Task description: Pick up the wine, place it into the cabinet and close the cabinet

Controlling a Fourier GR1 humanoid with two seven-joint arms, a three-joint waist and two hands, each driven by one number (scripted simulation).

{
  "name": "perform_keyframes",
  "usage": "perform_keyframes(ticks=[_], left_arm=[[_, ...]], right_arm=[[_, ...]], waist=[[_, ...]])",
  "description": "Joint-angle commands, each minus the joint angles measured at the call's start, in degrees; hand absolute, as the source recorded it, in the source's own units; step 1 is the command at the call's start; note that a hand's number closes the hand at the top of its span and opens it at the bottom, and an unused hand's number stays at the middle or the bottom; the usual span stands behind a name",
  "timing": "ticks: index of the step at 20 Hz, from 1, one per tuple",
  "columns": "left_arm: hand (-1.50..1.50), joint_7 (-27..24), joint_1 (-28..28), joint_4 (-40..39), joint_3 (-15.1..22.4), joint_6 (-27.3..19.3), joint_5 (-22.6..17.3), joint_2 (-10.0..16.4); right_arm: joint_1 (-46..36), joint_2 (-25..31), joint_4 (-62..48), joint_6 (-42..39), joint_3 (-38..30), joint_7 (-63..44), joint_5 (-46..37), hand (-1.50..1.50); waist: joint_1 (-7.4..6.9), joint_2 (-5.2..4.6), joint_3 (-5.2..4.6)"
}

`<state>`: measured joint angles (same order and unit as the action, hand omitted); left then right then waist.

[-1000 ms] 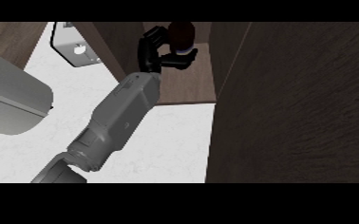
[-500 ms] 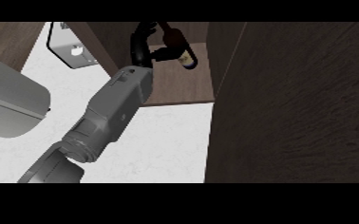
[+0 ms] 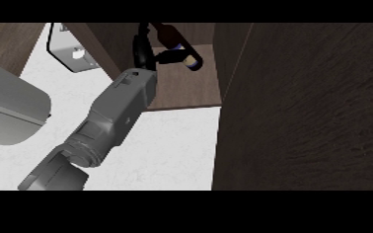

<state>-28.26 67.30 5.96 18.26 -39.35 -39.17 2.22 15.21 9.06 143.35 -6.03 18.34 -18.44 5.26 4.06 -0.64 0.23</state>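
Note:
The wine bottle [image 3: 173, 42] is dark, with a pale and blue end [image 3: 191, 62]. It lies tilted inside the open cabinet, above the brown shelf floor [image 3: 186, 91]. My left hand [image 3: 143, 49] reaches into the cabinet from the lower left. Its fingers stand along the bottle's left side and the thumb [image 3: 169, 56] curls under it. The bottle's far end is cut off at the top of the view. The right hand does not show.
The open cabinet door [image 3: 306, 113] fills the right side as a dark wooden panel. A grey rounded appliance [image 3: 18, 111] sits at the left edge, and a pale flat object [image 3: 73, 54] lies on the white counter [image 3: 171, 148].
The left arm has shifted left and slightly up inside the cabinet. The bottle has gone from nearly upright in the hand to slanted, with its pale end pointing down and right.

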Motion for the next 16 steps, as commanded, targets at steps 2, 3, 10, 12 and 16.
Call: perform_keyframes(ticks=[2, 3, 10, 12, 16], left_arm=[[-1.5, -2.6, -1.1, -1.1, -1.2, 0.8, 0.1, 2.7], [-1.5, -2.2, -1.9, -0.8, -1.2, 3.8, 0.3, 4.5], [-1.5, -4.6, -0.3, 1.0, -0.6, 7.3, 2.4, 2.8], [-1.5, -7.4, -2.3, 1.8, -1.7, 9.7, 1.8, 1.4], [-1.5, -11.1, -4.9, 5.5, -2.7, 14.3, 1.4, 1.8]], right_arm=[[3.0, 1.0, 8.6, -0.8, -0.8, -2.0, 4.9, -1.5], [4.3, 0.9, 7.0, -1.3, -0.6, -0.4, 4.6, -1.5], [4.6, 1.8, 11.3, -1.1, -0.5, -4.6, 5.8, -1.5], [2.0, 0.4, 7.8, -0.4, 0.2, -3.4, 3.6, -1.5], [3.2, 0.0, 10.1, 0.6, 2.1, -4.6, 2.1, -1.5]], waist=[[-0.07, -0.47, -0.26], [-0.51, -0.32, -0.24], [-0.92, 0.02, -0.25], [-1.38, -0.12, -0.27], [-2.58, 0.56, -0.29]])
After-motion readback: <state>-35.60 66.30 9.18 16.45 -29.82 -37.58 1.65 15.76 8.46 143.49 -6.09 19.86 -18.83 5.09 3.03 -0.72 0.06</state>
